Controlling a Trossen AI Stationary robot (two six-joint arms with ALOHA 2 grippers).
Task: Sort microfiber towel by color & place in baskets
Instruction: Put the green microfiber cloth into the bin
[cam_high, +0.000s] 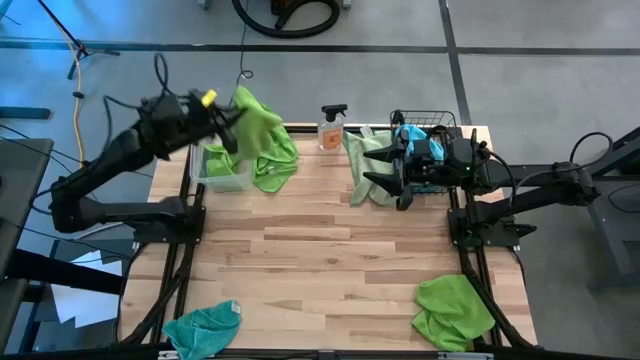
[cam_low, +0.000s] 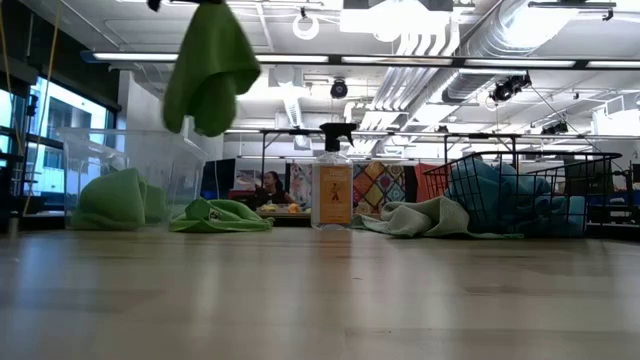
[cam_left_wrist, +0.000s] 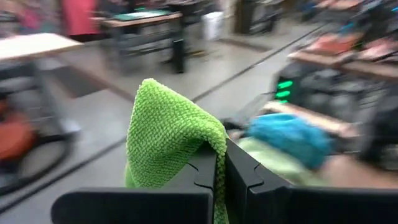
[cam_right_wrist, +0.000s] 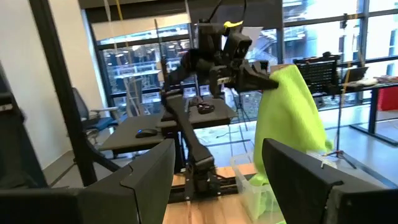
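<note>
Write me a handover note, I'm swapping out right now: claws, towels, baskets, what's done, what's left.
Left claw: shut on a green towel, held in the air by the clear tub.
Right claw: open, empty, beside the wire basket.
Done: green towel in the tub, blue towels in the wire basket.
Left: held towel; green one beside the tub; pale green one by the basket; teal and green at the table's near edge.

The wooden table (cam_high: 330, 260) carries, seen from above, a clear tub (cam_high: 222, 168) at ten o'clock with a green towel (cam_high: 275, 170) just beside it. A spray bottle (cam_high: 331, 128) stands at twelve. A pale green towel (cam_high: 368, 165) lies beside the wire basket (cam_high: 425, 125) at one o'clock. Another green towel (cam_high: 455, 310) lies at five, a teal towel (cam_high: 203, 328) at seven.
</note>
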